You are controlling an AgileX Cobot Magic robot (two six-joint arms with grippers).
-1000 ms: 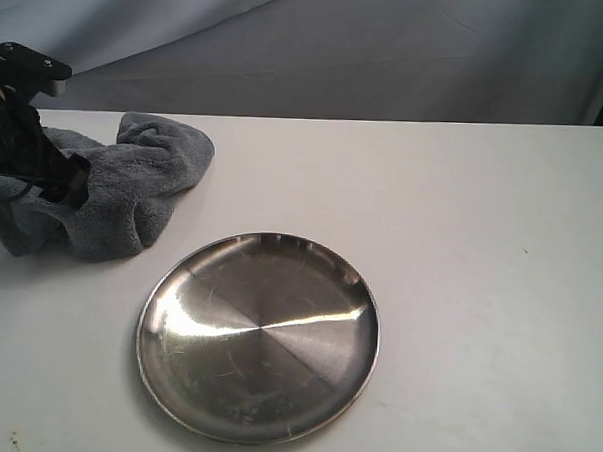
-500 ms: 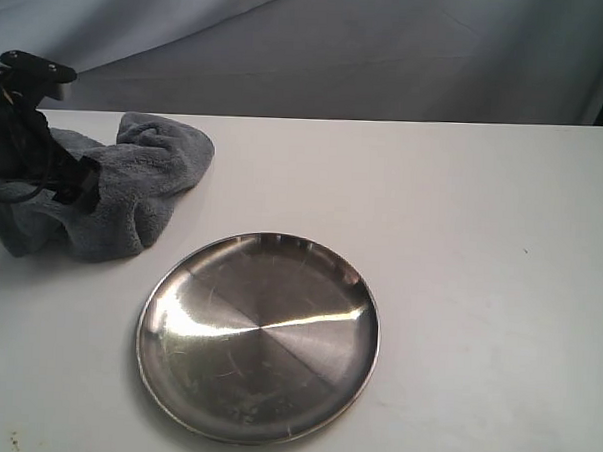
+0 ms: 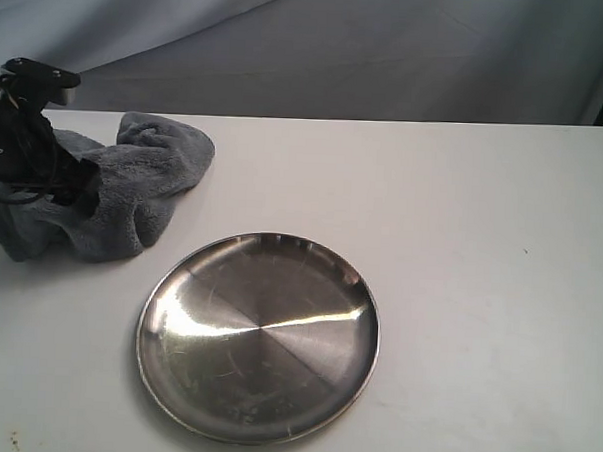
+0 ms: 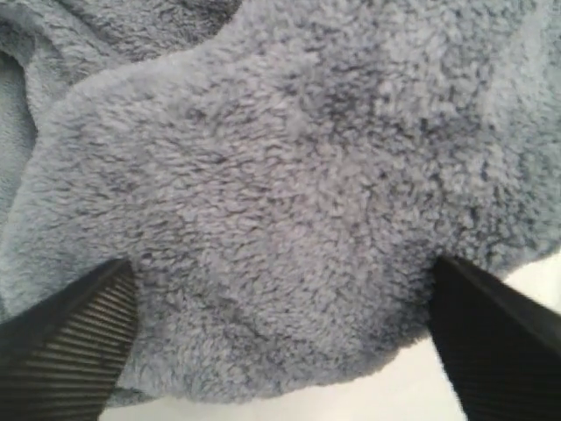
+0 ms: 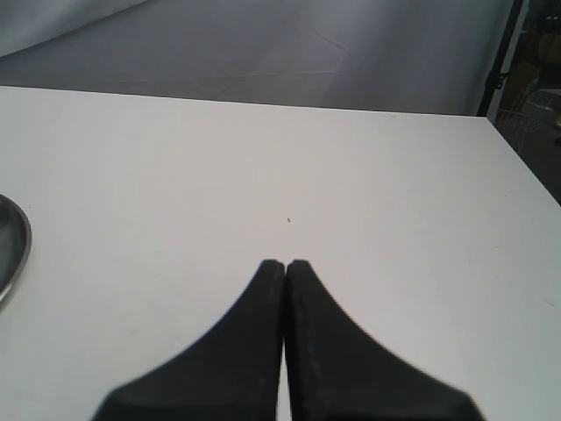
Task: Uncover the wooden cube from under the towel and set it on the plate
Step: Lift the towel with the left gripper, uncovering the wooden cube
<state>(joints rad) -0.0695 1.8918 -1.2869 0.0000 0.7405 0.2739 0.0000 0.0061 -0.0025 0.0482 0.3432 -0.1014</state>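
Note:
The blue-grey plush towel [image 3: 123, 188] lies bunched at the table's far left, and the wooden cube is hidden. My left gripper [image 3: 75, 188] presses into the towel's left side. In the left wrist view it [image 4: 280, 329] is open, with its ribbed black fingers [image 4: 66, 342] wide apart on either side of a rounded bulge of towel [image 4: 280, 219]. The shiny steel plate [image 3: 178, 311] sits empty in front of the towel, to its right. My right gripper [image 5: 285, 265] is shut with nothing in it, over bare table to the right of the plate's rim [image 5: 19, 250]. It is out of the exterior view.
The white table [image 3: 481, 244] stretches to the right of the plate. A grey cloth backdrop [image 3: 339, 48] hangs behind the table's far edge. A dark upright post [image 5: 500, 61] and clutter stand past the table's far right corner.
My left arm has shifted a little to the right and further into the towel, nudging its folds slightly. The plate has not moved.

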